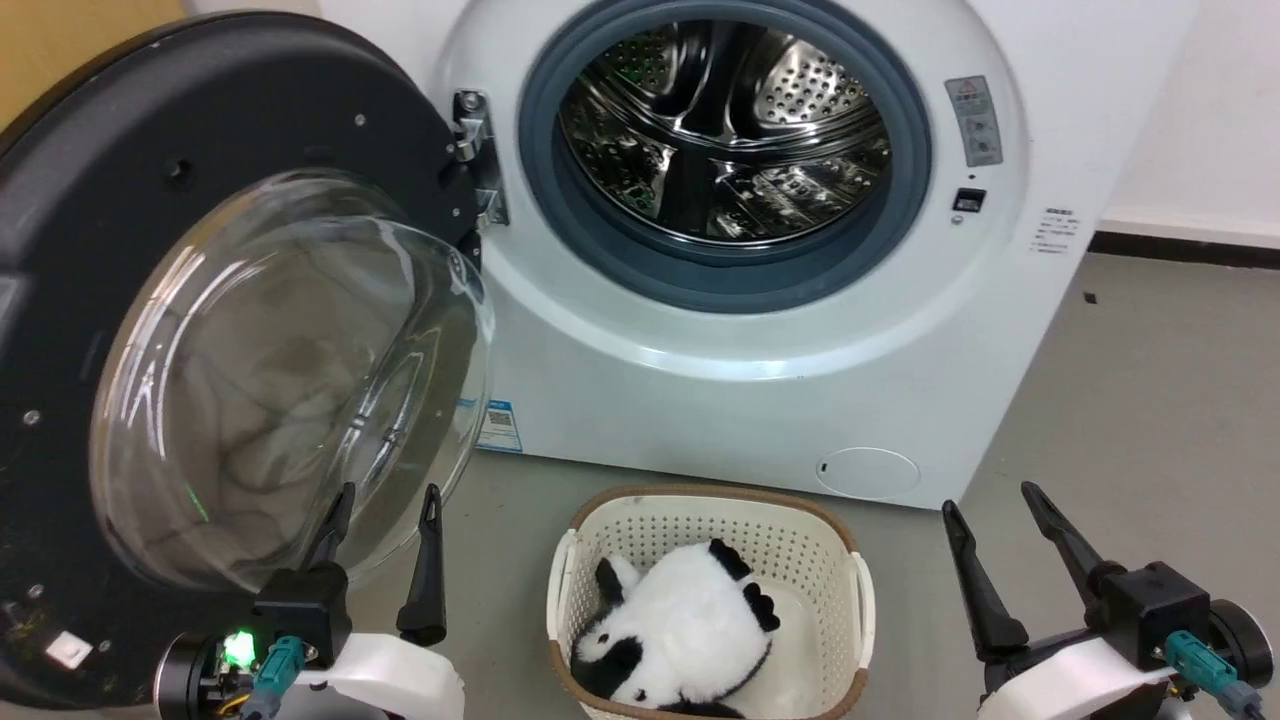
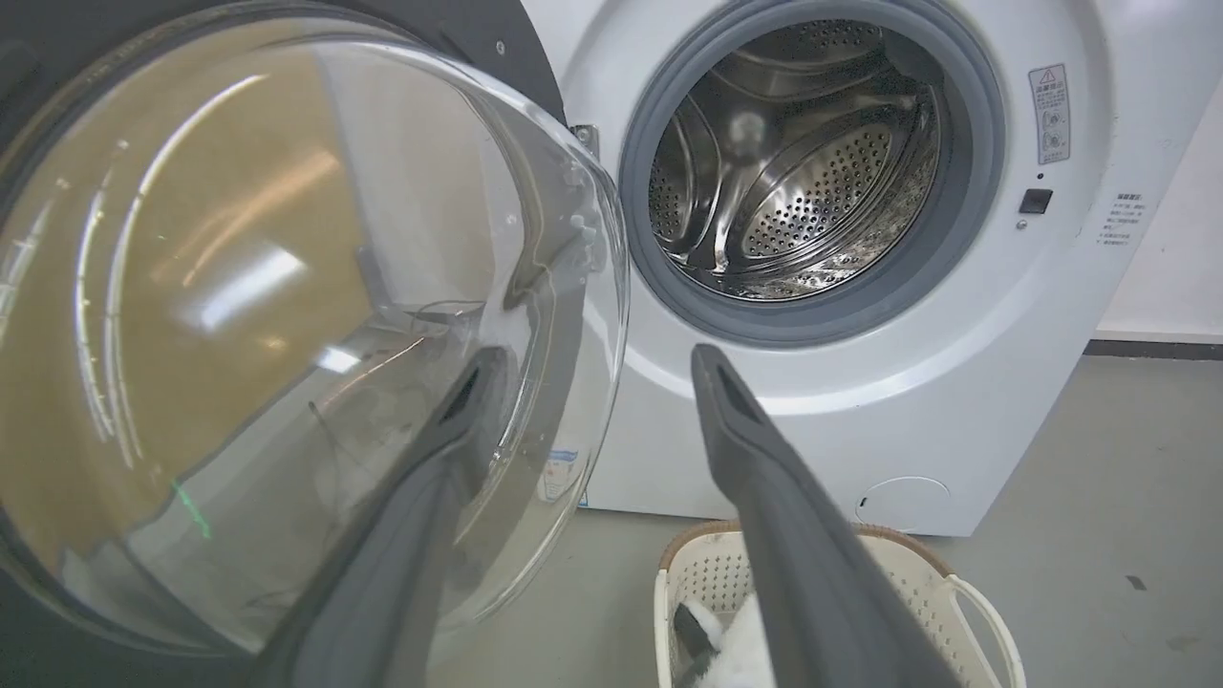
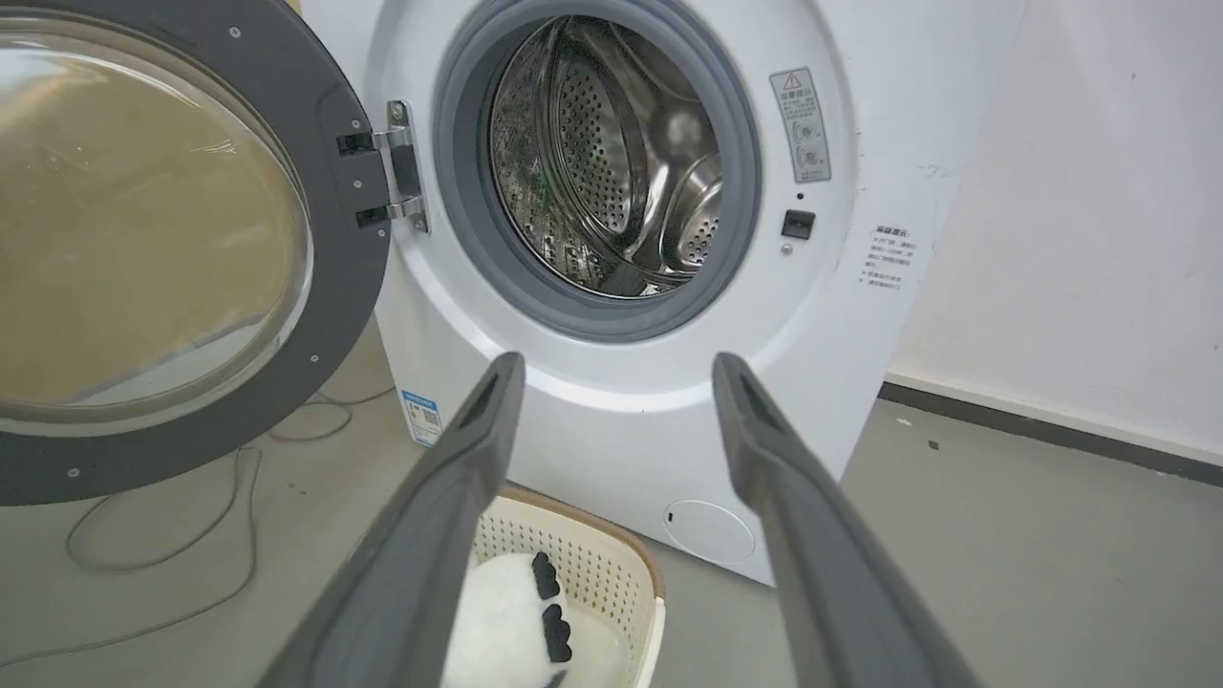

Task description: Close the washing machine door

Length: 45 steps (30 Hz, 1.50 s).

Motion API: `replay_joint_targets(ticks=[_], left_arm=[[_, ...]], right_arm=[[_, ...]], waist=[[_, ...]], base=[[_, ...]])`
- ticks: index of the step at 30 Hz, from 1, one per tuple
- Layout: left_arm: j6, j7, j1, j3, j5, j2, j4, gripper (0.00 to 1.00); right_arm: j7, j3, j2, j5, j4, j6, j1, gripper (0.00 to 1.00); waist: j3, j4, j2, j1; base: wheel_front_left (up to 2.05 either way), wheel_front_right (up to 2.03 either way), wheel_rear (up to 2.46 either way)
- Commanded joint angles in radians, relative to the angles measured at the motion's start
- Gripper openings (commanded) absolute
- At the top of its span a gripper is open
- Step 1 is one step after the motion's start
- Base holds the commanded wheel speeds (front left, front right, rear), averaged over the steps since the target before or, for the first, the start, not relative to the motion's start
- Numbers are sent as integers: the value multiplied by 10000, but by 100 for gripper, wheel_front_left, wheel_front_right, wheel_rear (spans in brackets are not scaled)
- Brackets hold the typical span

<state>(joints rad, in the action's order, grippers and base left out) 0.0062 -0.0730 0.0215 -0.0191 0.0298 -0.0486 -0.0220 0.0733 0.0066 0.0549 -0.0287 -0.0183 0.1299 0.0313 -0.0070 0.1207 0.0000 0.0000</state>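
Big round black-framed glass door [image 1: 150,120] hangs wide open, left edge cut off; left gripper [image 1: 388,492] and right gripper [image 1: 988,497] fingers spread, empty.

The white washing machine [image 1: 740,390] stands at twelve o'clock in the head view, its perforated steel drum [image 1: 725,130] exposed inside a grey gasket [image 1: 720,272]. The washing machine door [image 1: 250,360], a round black frame around a bulging clear glass bowl, hangs wide open from its metal hinge [image 1: 478,150] at nine o'clock of the drum.
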Motion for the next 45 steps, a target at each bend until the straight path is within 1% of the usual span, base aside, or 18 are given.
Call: replay_joint_targets(ticks=[1,12,26,44,45], left_arm=[[-2,-111,137,-7,27,-5,-59,100],[-2,-341,262,67,100,-7,-221,100],[260,-613,546,182,284,-8,-682,100],[667,-989,983,360,515,-11,-1332,100],[699,-1051,1042,386,549,-11,-1406,100]], right_arm=[[115,27,-15,-88,-77,3,88,100],[344,256,-19,-155,-94,3,86,100],[614,758,41,-173,61,4,-242,100],[989,1424,271,-498,315,5,-729,100],[1051,1494,299,-530,319,5,-730,100]], waist=[[-14,150,0,0],[-3,876,0,0],[179,1533,0,0],[332,2367,0,0],[333,2494,0,0]], base=[[0,0,0],[0,0,0],[0,0,0],[-1,-1,-1],[-1,-1,-1]])
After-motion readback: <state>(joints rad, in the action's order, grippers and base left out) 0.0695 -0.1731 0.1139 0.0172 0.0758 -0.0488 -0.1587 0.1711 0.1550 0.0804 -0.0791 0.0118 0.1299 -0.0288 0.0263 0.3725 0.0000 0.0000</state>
